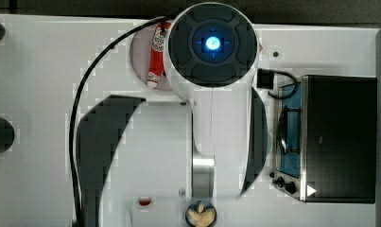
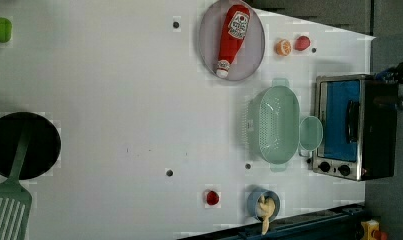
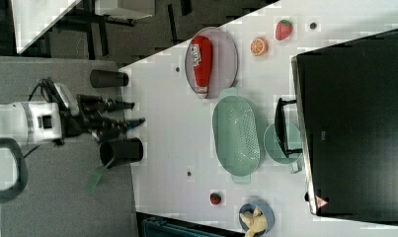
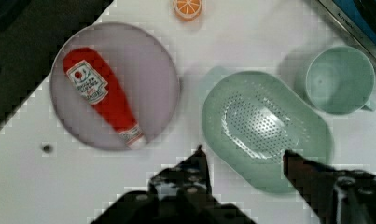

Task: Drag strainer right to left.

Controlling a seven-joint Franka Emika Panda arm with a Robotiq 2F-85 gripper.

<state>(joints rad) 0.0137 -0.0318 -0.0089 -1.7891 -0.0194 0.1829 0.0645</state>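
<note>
So the strainer (image 2: 275,125) sits on the white tabletop (image 2: 114,90), right between the grey plate (image 2: 254,35) with the ketchup bottle (image 2: 231,37) and the little toaster oven (image 2: 356,127), with the mint mug (image 2: 310,133) squeezed just beside it on the oven side. In the right view you can see the gripper (image 3: 130,119) hanging high above the strainer, fingers (image 3: 120,104) spread with nothing between them. The wrist view looks straight down at the perforated bowl from above, with the two dark fingertips framing its near rim but not touching it. The top view is mostly blocked by the arm (image 1: 216,94), so the strainer is hidden there. The left view picks up stuff the others miss: a black pan (image 2: 21,145) and a green spatula (image 2: 9,205) on the left view's left.
</note>
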